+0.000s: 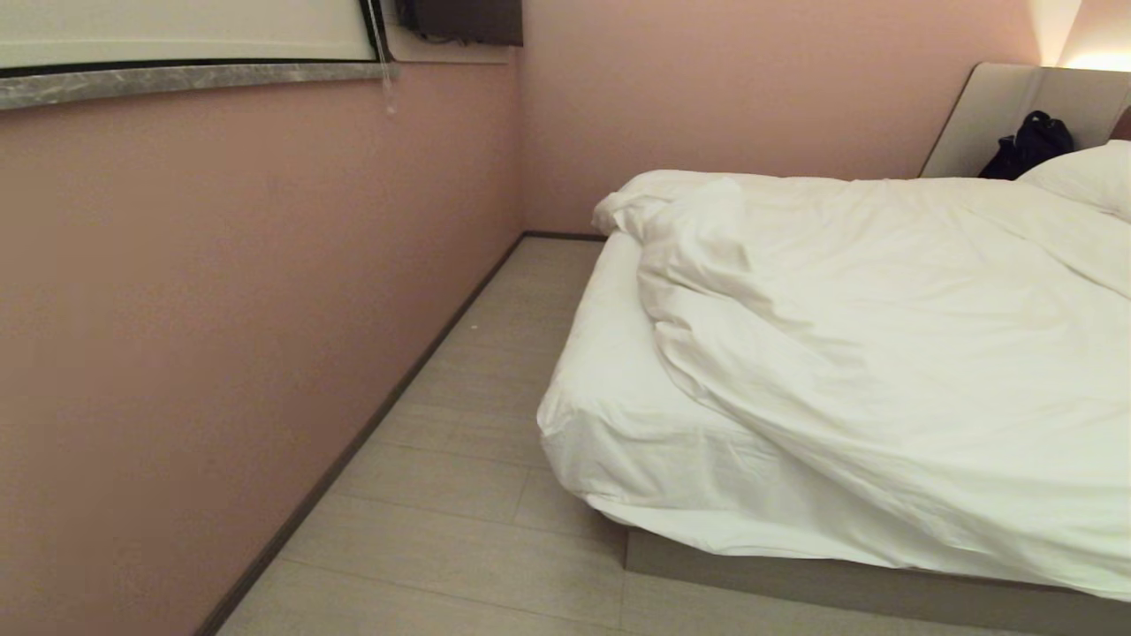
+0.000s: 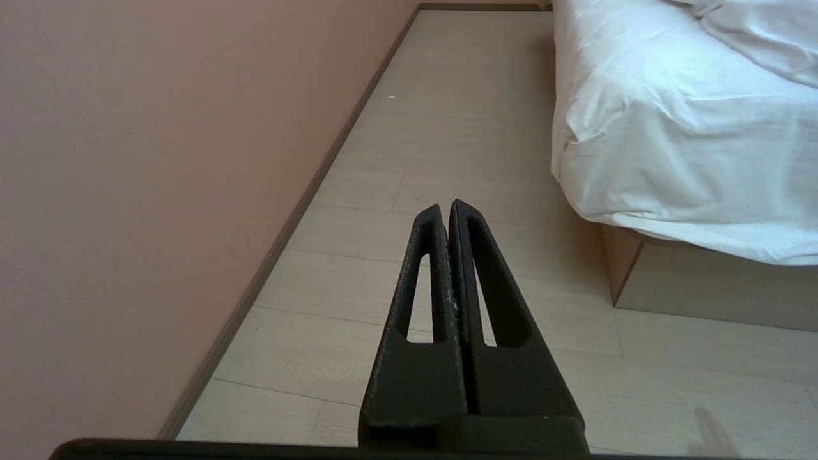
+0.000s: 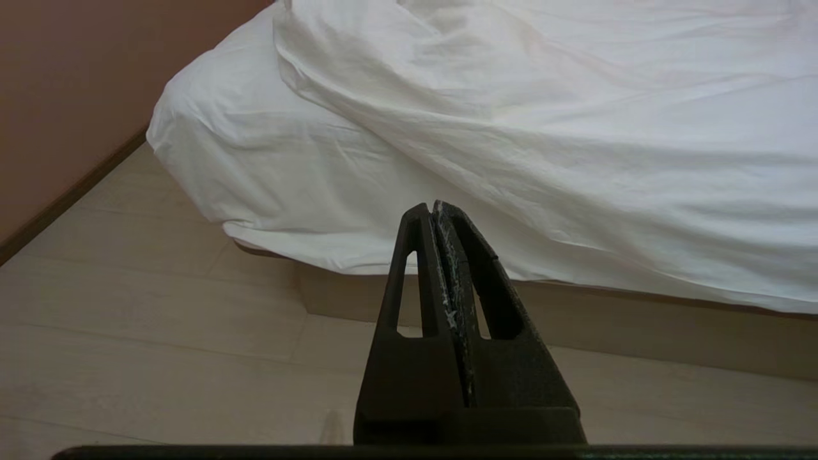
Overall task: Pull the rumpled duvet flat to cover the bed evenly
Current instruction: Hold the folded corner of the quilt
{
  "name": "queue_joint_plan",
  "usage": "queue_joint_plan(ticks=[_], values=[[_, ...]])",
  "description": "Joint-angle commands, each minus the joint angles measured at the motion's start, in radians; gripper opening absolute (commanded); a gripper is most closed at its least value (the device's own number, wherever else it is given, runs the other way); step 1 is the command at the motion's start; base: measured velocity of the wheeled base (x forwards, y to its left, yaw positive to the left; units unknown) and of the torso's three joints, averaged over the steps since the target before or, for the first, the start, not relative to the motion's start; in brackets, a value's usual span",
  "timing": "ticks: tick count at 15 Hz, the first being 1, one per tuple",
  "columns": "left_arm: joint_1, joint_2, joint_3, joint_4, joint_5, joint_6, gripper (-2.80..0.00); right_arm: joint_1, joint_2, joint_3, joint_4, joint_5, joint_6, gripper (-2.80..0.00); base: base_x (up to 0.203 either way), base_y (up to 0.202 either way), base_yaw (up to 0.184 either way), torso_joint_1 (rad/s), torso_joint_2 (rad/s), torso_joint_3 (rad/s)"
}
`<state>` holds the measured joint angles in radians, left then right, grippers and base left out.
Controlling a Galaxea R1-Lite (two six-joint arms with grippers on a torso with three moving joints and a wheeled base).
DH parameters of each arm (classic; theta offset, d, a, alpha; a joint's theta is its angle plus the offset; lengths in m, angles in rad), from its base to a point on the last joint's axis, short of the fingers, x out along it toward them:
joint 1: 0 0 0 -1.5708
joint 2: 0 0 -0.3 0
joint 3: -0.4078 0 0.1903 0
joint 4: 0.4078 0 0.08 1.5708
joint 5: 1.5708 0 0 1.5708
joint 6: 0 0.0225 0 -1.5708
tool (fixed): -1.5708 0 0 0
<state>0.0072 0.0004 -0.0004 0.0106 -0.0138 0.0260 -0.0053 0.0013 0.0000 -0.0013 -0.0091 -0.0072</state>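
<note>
At right of the head view, duvet (image 1: 884, 336) bunched on bed (image 1: 610, 442): soft, bulky, likely light; best gripped at near folded edge. Left gripper (image 2: 445, 207) and right gripper (image 3: 429, 207) clenched, empty.

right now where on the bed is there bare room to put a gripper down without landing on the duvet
Bare sheet shows along the bed on its wall-facing side and at the near corner, bordered by the duvet edge. The floor strip between wall and bed is open. Everything toward the pillow is under bunched duvet.
</note>
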Motion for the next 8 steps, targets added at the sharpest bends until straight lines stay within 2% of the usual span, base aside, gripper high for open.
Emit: queue_joint_plan(ticks=[1,8], values=[[0.0,0.0,0.0,0.0,0.001,0.0,-2.8,0.001,0.001,0.0,0.0,0.0,0.0,-2.8,0.0,0.0,0.0,0.0,0.0,0.0],[0.0,0.0,-0.001,-0.001,0.003,-0.008,-2.8,0.001,0.0,0.0,0.0,0.0,0.0,-2.8,0.0,0.0,0.0,0.0,0.0,0.0]])
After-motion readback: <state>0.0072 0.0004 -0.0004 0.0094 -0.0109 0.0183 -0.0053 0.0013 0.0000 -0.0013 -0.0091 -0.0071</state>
